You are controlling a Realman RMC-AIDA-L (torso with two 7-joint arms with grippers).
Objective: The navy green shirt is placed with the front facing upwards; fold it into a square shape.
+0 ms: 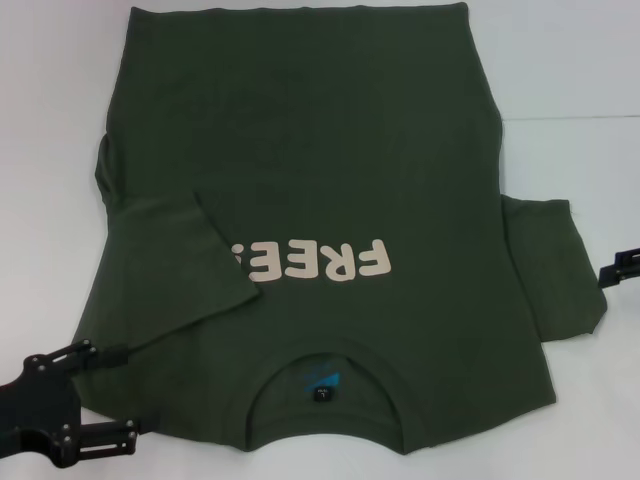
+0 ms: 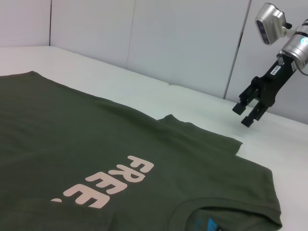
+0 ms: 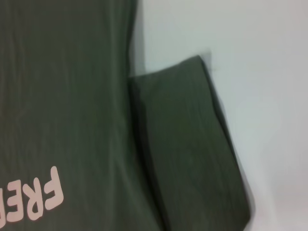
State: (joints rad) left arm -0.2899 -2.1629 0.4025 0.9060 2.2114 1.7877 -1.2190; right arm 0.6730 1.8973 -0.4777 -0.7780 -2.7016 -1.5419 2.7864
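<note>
Green shirt (image 1: 330, 180) lying face up on a white bench (image 1: 580, 90), one sleeve folded in, two robot tools waiting at its edges

The shirt lies flat with its collar (image 1: 320, 385) nearest the robot and the cream "FREE!" print (image 1: 310, 262) just beyond the collar. The left sleeve (image 1: 170, 270) is already folded over onto the chest, hiding the end of the print; the right sleeve (image 1: 555, 265) still lies spread out to the side of it. The left tool (image 1: 100, 390) sits released, fingers apart, beside the collar at the left shoulder. The right tool (image 2: 251, 111) hovers empty and released above the bench, just beyond the right sleeve. Risks as I judge them: a shallow pinch on that sleeve could slip, or the lift could drag the body and loosen the left fold, leaving the square crooked
</note>
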